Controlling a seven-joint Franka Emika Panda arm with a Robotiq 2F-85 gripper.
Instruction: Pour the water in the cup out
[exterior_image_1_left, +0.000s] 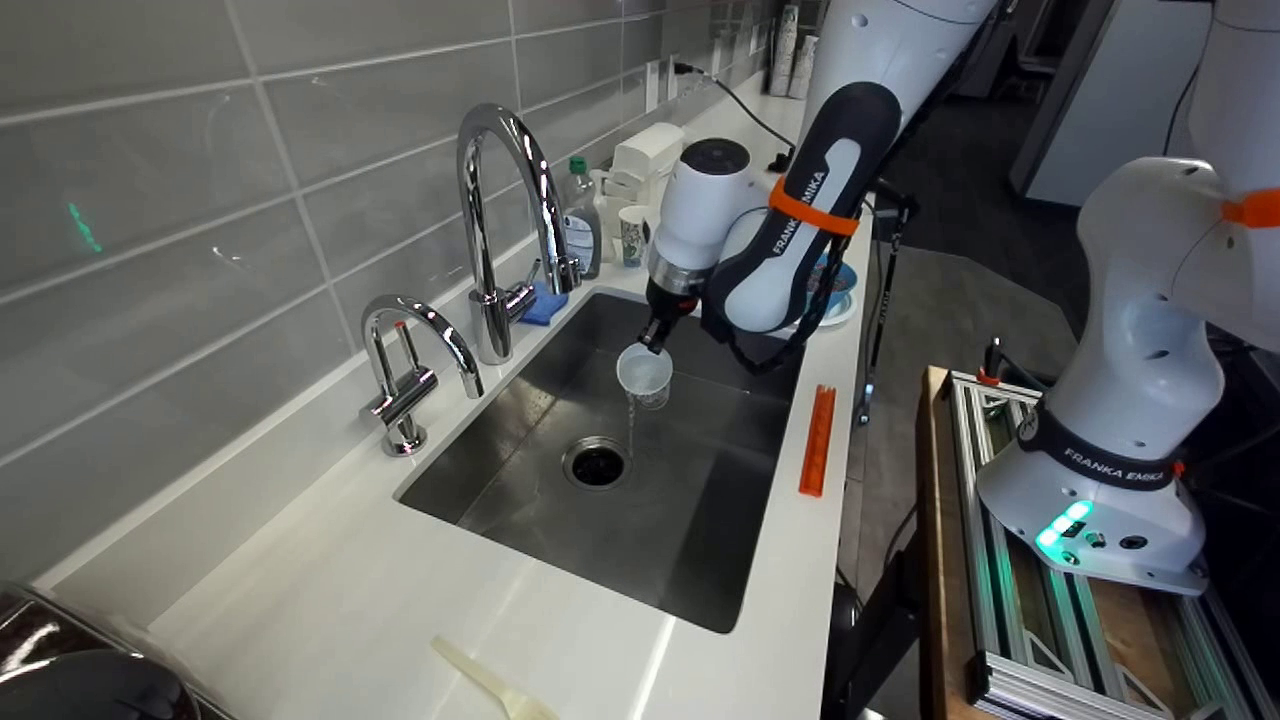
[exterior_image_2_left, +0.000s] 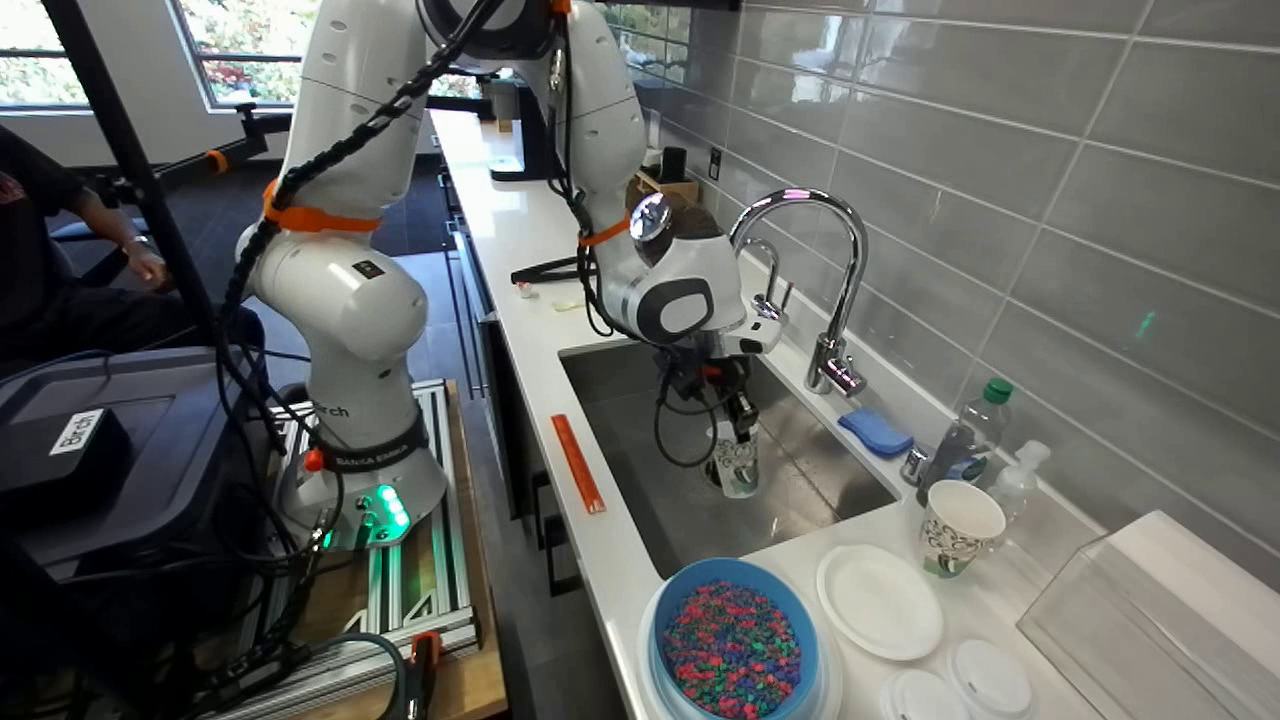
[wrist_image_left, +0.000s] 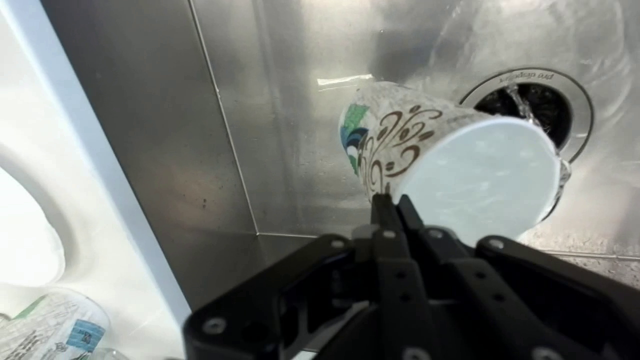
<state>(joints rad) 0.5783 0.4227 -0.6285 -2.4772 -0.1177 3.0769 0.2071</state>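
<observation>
Tilted on its side over the sink (exterior_image_1_left: 680, 530), the white patterned paper cup (exterior_image_1_left: 645, 372) hangs from my gripper (exterior_image_1_left: 655, 337). In the wrist view the fingers (wrist_image_left: 382, 210) pinch the wall of the cup (wrist_image_left: 400, 130) at its rim, with one finger inside the cup. Water (exterior_image_1_left: 631, 420) runs from the lower rim in a thin stream. It falls beside the drain (exterior_image_1_left: 597, 464) in that exterior view; in the wrist view the stream (wrist_image_left: 522, 105) crosses the drain opening (wrist_image_left: 550, 117). Pale liquid or the cup's wall shows inside; I cannot tell which.
A tall chrome faucet (exterior_image_1_left: 480, 220) and a smaller tap (exterior_image_1_left: 400, 395) stand along the wall side. Near the sink are an orange strip (exterior_image_1_left: 818, 440), a blue sponge (exterior_image_2_left: 876, 430), a bottle (exterior_image_2_left: 970, 430), a second cup (exterior_image_2_left: 955, 530), plates and a blue bowl (exterior_image_2_left: 808, 640).
</observation>
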